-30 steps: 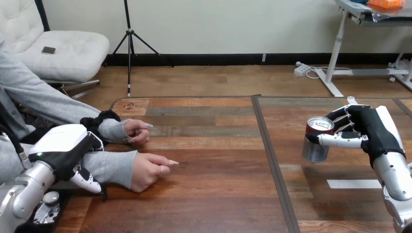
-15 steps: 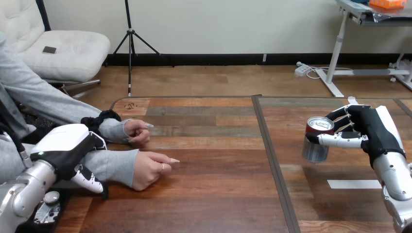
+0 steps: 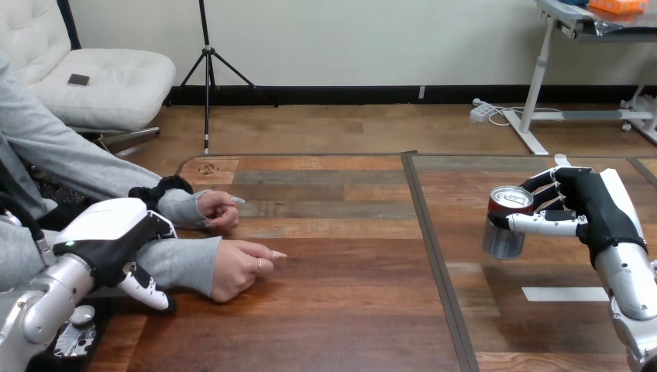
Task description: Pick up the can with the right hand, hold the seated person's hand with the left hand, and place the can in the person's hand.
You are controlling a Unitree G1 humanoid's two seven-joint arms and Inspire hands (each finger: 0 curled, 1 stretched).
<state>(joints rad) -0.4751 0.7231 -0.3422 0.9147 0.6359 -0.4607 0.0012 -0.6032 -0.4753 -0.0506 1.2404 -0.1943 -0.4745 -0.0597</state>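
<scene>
The right hand [image 3: 593,205] is holding the drinks can [image 3: 505,232], with its fingers and thumb wrapping the upper part of the can from the 3 o'clock side. The can is standing upright, long axis vertical and top rim facing up, over the right part of the desk [image 3: 349,310]. Whether its base is clearing the desk cannot be told.

The controlling relation: the person's nearer hand [image 3: 232,270] is lying at about 9 o'clock from the can, well apart, across the desk's centre seam. It is resting on the desk loosely closed, with one finger pointing toward 3 o'clock and the palm not turned up. In judgement, the coming move is calling for a sideways carry toward 9 o'clock, and the receiving hand is needing to open first.

The left hand [image 3: 116,232] is lying over the grey sleeve [image 3: 182,265] behind that hand. Whether it is gripping cannot be told. The person's farther hand [image 3: 219,211] is resting at 12 o'clock from the nearer one.

Labels: the can is showing a red band over a silver body, and no writing is reading clearly
</scene>
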